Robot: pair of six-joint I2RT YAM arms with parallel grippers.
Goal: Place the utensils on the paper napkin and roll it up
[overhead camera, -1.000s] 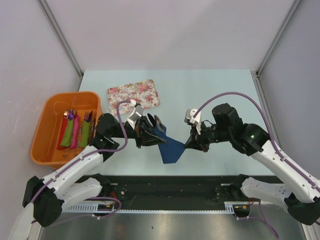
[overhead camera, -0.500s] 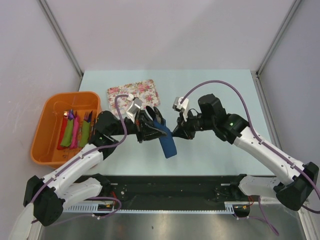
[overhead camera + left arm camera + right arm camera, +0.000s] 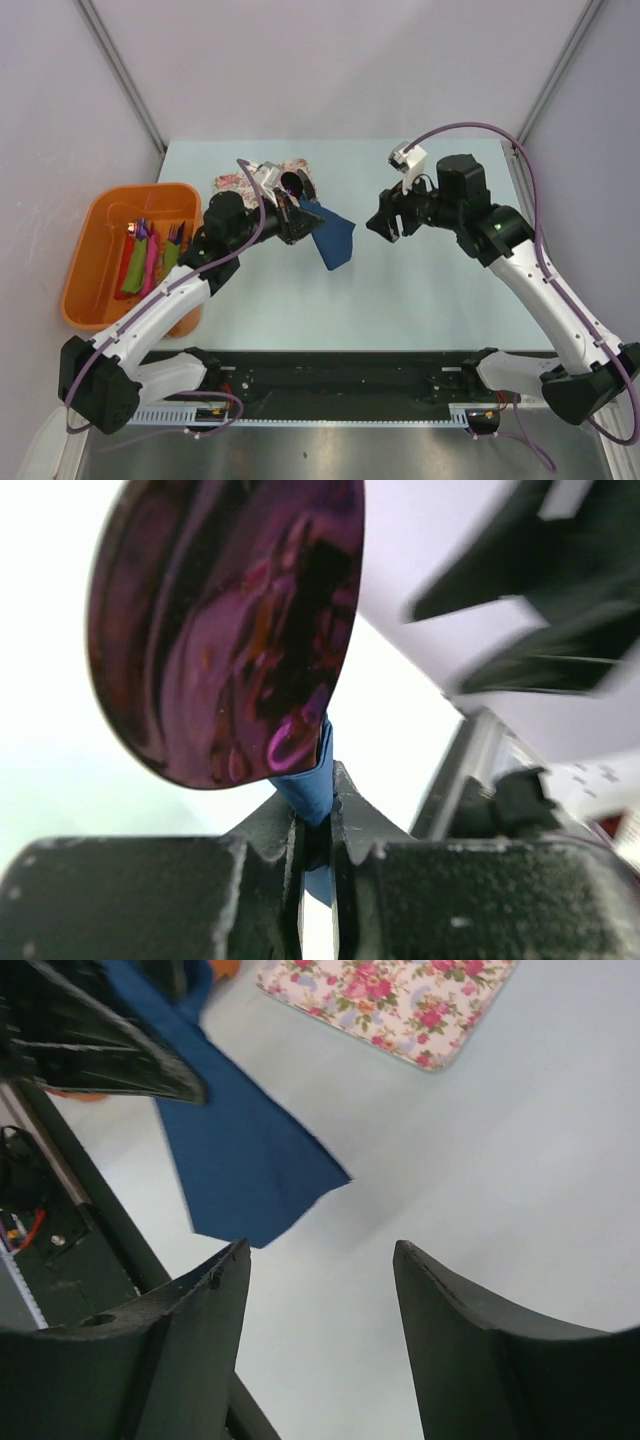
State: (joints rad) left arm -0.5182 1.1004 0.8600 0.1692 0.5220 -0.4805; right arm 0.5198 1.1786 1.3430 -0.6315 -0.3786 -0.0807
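The paper napkin [image 3: 337, 240] was held clamped in the left gripper [image 3: 297, 212], with a purple spoon [image 3: 230, 630] seen just above its jaws, and hung over the table [image 3: 430, 290] near the floral tray [image 3: 400, 1000], while the right gripper [image 3: 320, 1260] was spread apart, grasping nothing.

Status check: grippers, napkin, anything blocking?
Left gripper shut on napkin, purple spoon at its jaws. Right gripper open, empty, apart from napkin. Napkin hanging loose, not spread. Nothing in the way.
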